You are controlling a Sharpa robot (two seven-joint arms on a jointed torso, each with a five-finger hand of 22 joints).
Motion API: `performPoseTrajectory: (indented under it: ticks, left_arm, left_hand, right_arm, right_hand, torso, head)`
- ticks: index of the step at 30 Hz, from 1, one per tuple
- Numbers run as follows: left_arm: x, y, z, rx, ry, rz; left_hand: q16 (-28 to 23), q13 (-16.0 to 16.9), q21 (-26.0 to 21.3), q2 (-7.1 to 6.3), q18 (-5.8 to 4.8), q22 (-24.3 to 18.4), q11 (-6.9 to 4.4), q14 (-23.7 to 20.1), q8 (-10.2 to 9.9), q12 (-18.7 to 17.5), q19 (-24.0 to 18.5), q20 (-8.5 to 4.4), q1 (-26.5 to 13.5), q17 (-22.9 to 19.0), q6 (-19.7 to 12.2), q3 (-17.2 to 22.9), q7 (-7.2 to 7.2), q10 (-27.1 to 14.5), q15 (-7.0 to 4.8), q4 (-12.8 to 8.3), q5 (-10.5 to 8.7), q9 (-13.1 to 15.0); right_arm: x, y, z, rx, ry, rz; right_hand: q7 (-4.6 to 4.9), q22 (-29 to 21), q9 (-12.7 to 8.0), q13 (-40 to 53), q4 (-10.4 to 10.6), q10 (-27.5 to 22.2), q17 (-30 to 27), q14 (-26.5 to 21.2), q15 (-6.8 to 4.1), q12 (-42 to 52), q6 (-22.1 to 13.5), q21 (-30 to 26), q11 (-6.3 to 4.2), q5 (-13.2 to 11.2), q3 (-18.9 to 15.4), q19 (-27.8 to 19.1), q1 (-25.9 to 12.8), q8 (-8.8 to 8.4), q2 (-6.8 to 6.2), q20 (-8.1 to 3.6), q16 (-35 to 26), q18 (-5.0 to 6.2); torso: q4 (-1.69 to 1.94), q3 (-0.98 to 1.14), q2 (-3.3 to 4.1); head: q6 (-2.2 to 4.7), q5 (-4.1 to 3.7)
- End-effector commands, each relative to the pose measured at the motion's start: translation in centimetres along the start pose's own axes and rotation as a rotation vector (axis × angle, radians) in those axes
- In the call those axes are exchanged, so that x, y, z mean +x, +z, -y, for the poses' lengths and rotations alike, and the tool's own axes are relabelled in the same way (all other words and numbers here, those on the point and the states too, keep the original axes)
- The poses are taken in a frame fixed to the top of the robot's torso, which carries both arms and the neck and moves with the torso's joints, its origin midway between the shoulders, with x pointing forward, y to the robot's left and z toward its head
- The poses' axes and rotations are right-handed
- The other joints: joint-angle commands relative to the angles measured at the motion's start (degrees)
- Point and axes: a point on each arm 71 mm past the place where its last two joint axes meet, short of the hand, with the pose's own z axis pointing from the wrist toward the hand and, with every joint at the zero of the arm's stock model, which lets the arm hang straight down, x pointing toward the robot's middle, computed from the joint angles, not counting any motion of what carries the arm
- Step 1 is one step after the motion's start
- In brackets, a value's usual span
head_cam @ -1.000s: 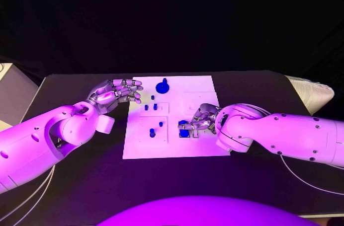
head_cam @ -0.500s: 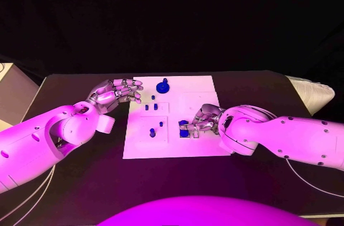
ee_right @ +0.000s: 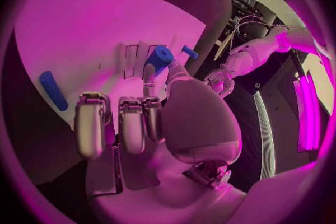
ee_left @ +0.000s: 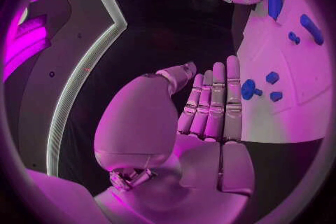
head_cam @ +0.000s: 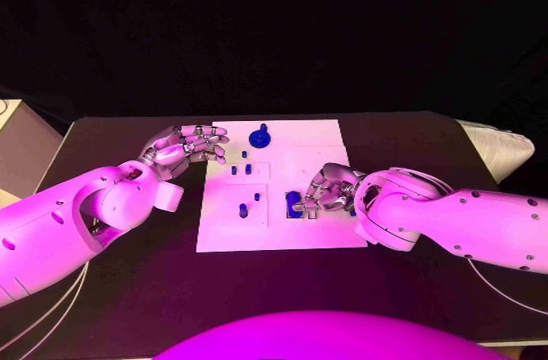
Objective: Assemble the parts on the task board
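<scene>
Holding a blue block (head_cam: 294, 197) over the middle of the task board (head_cam: 325, 142), the right hand (head_cam: 323, 192) is working at a slot there. Its fingers (ee_right: 149, 75) are pinching the block's top end, as the right wrist view shows. The block is looking not quite seated yet, so I think this step is only half done.

Some parts are already standing on the board: a blue knob (head_cam: 259, 138) at the far end, two small pegs (head_cam: 241, 170) below it, and a longer peg (head_cam: 242, 211) nearer the robot. More pieces are likely waiting.

The left hand (head_cam: 183, 148) is hanging just beside the board's far left edge, holding nothing. The left wrist view is showing its fingers (ee_left: 217, 103) straight and pressed together.

The right wrist view is also showing a long blue bar (ee_right: 53, 90) lying flat on the board.
</scene>
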Motion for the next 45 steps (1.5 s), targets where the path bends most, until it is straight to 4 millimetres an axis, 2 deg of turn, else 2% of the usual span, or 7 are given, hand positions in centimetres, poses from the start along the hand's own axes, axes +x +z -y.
performPoseTrajectory:
  ticks: [1,13,22,26,38,40,45]
  left_arm:
    - [0.25,0.01,-0.02,0.005,-0.006,-0.019]
    - [0.22,-0.02,-0.07,0.002,-0.006,-0.020]
    - [0.25,0.00,-0.09,0.002,-0.007,-0.021]
    - [0.22,-0.02,-0.09,0.001,-0.006,-0.020]
    - [0.23,-0.02,-0.09,0.001,-0.006,-0.021]
    - [0.22,-0.03,-0.09,0.001,-0.006,-0.021]
    - [0.18,-0.05,-0.09,0.001,-0.005,-0.019]
  left_hand:
    - [-0.40,-0.05,0.40,-0.15,0.45,0.04,0.21,0.43,0.25,0.18,-0.42,0.13,-0.53,0.08,-0.28,0.28,0.60,-0.05,0.09,-0.12,0.10,-0.05]
    - [-0.43,-0.07,0.45,-0.13,0.45,0.12,0.21,0.44,0.27,0.18,-0.48,0.14,-0.59,0.10,-0.28,0.38,0.60,-0.05,0.09,-0.14,0.10,-0.08]
    - [-0.45,-0.09,0.48,-0.07,0.45,0.16,0.22,0.45,0.29,0.18,-0.51,0.15,-0.67,0.11,-0.28,0.44,0.61,-0.05,0.10,-0.11,0.10,-0.10]
    - [-0.45,-0.09,0.48,-0.07,0.45,0.16,0.22,0.45,0.29,0.18,-0.51,0.15,-0.67,0.11,-0.28,0.44,0.61,-0.05,0.10,-0.11,0.10,-0.10]
    - [-0.45,-0.09,0.48,-0.07,0.45,0.16,0.22,0.45,0.29,0.18,-0.51,0.15,-0.67,0.11,-0.28,0.44,0.61,-0.05,0.10,-0.11,0.10,-0.10]
    - [-0.45,-0.09,0.48,-0.07,0.45,0.16,0.22,0.45,0.29,0.18,-0.51,0.15,-0.67,0.11,-0.28,0.44,0.61,-0.05,0.10,-0.11,0.10,-0.10]
    - [-0.45,-0.09,0.48,-0.07,0.45,0.16,0.22,0.45,0.29,0.18,-0.51,0.15,-0.67,0.11,-0.28,0.44,0.61,-0.05,0.10,-0.11,0.10,-0.10]
  right_arm:
    - [0.04,-0.06,-0.27,-0.041,-0.024,0.010]
    - [0.24,0.21,-0.03,-0.010,-0.034,-0.006]
    - [0.11,0.64,-0.08,0.006,-0.047,0.030]
    - [0.06,0.75,-0.05,0.008,-0.049,0.036]
    - [0.26,0.77,-0.29,-0.011,-0.057,0.024]
    - [0.27,0.68,-0.29,-0.019,-0.055,0.027]
    - [0.16,0.38,-0.23,-0.037,-0.040,0.043]
  right_hand:
    - [-0.17,10.70,0.18,13.12,-0.06,4.74,12.59,5.56,-0.50,0.30,0.57,0.42,-0.52,-0.36,0.53,3.89,0.80,0.56,0.15,-0.43,0.26,-0.93]
    - [-0.46,10.88,0.42,13.18,-0.17,4.79,12.65,5.58,-0.71,0.38,0.71,0.68,-0.78,-0.38,1.11,3.97,1.51,1.04,0.61,-0.60,0.28,-0.98]
    - [-0.72,10.86,0.63,13.18,-0.24,4.80,12.64,5.57,-0.95,0.36,0.45,0.53,-1.03,0.03,2.18,3.94,3.47,1.49,1.20,-0.85,0.27,-0.96]
    - [-0.76,10.93,0.66,13.20,-0.26,4.81,12.66,5.58,-0.97,0.39,0.47,0.64,-1.07,0.06,2.29,3.97,3.72,1.56,1.22,-0.87,0.28,-0.98]
    - [-0.89,10.97,0.78,13.28,-0.41,4.86,12.70,5.59,-1.12,0.47,0.27,0.60,-1.20,-0.20,2.71,3.97,5.98,1.96,0.06,-1.03,0.28,-0.98]
    - [-0.75,11.03,0.78,13.32,-0.06,4.90,12.74,5.59,-1.08,0.53,0.30,0.67,-1.12,-0.21,2.38,3.99,5.63,2.08,-0.64,-1.04,0.29,-1.00]
    - [-0.74,11.10,0.79,13.54,0.04,5.05,12.77,5.60,-1.06,0.84,0.41,0.78,-1.08,-0.09,2.25,4.02,5.19,2.19,-0.76,-1.02,0.30,-1.03]
  torso:
    - [0.01,-0.04,-0.01]
    - [0.10,-0.07,0.06]
    - [0.09,-0.04,-0.01]
    - [-0.01,-0.07,0.01]
    - [0.05,-0.06,-0.01]
    - [0.06,-0.05,0.01]
    - [0.04,-0.04,0.02]
  head:
    - [-0.07,-0.01]
    - [-0.18,-0.05]
    - [-0.31,-0.02]
    - [-0.31,-0.02]
    - [-0.44,-0.07]
    - [-0.49,-0.04]
    - [-0.50,-0.01]
